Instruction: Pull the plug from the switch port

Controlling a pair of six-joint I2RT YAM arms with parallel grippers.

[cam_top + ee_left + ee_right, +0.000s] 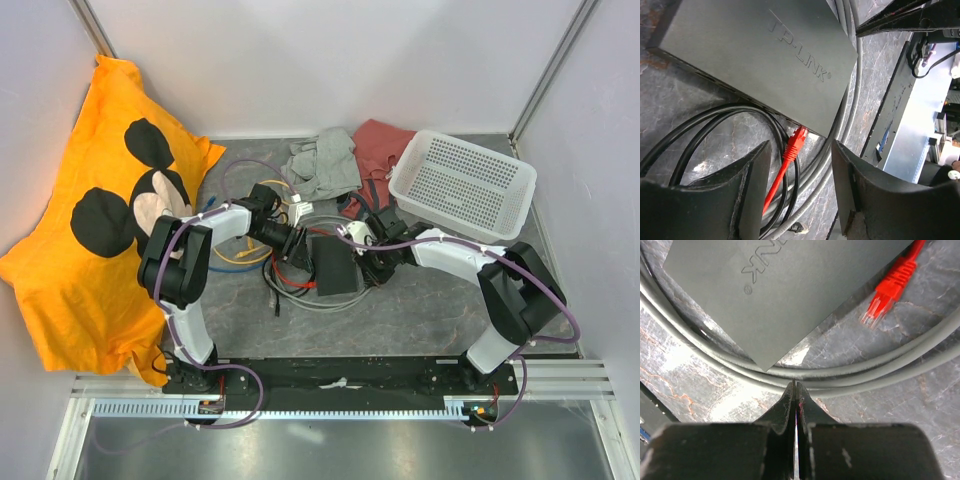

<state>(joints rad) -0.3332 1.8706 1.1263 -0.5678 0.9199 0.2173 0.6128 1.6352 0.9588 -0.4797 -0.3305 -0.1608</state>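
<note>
The flat black box marked TP-LINK [755, 55] lies on the table mat, mid-table in the top view [335, 265]. A red plug [798, 139] sits with its tip in the switch port [803, 127] in the box's near edge, close to a corner. Its red cable runs back between the fingers [752, 190] of my left gripper [800, 172], which is open and touches nothing. My right gripper [795, 386] is shut and empty, its tips resting by grey cables [855, 375] just off another corner of the box [785, 285]. A second red plug [882, 300] lies loose there.
Black cable loops [700, 135] and grey cables [855, 85] ring the box. A white basket [462, 185] stands at the back right, with grey [322, 165] and red cloths [380, 145] behind the box. An orange printed cloth [100, 200] covers the left side. Yellow cable [240, 258] lies under the left arm.
</note>
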